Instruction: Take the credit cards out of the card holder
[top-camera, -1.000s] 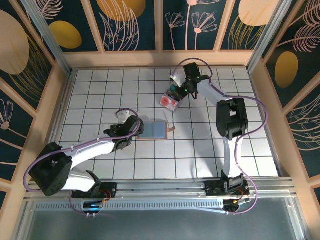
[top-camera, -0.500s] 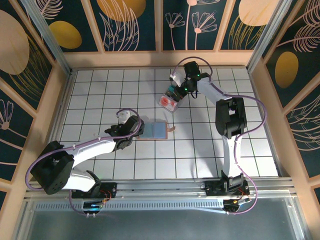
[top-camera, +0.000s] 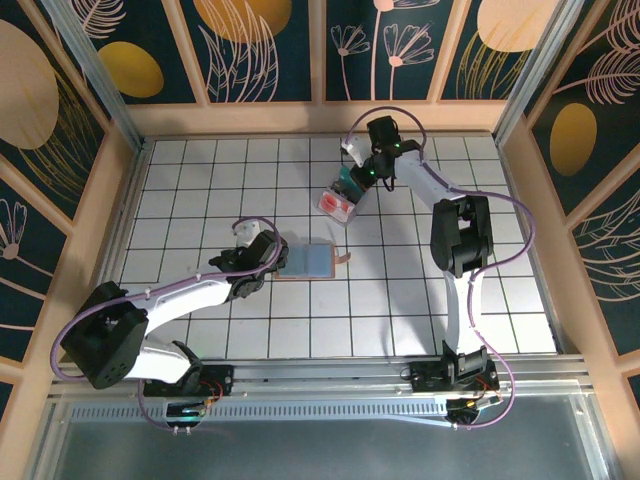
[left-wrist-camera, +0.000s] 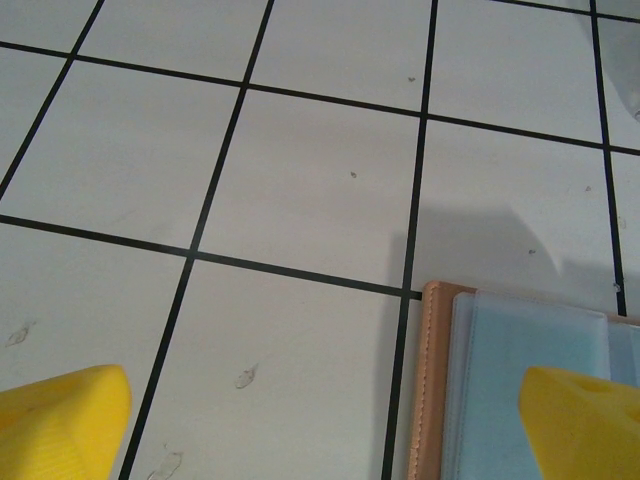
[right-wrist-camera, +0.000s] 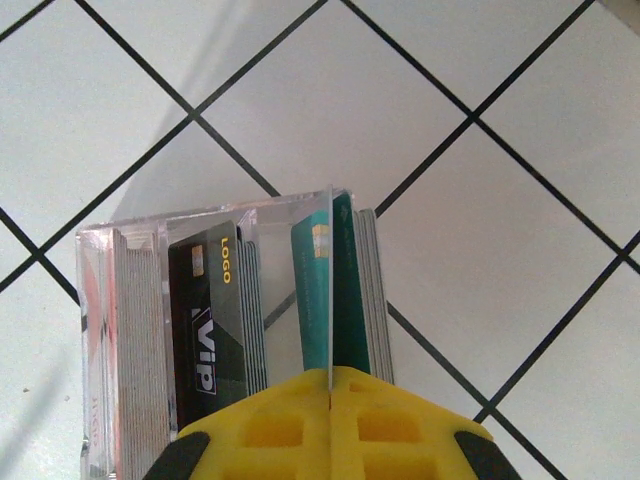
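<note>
right gripper (right-wrist-camera: 330, 388), clamped on an edge-on card (right-wrist-camera: 330, 280), hangs over the clear card box (right-wrist-camera: 130, 330); a skewed drop could jam it. left gripper (left-wrist-camera: 322, 420) gapes empty at the open card holder (top-camera: 308, 260), mid-table.

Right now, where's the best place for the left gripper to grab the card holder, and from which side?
The card holder lies open and flat, so only a thin rim offers itself. Probably grip its tan stitched edge, coming from the left, where the open left gripper straddles it.
</note>
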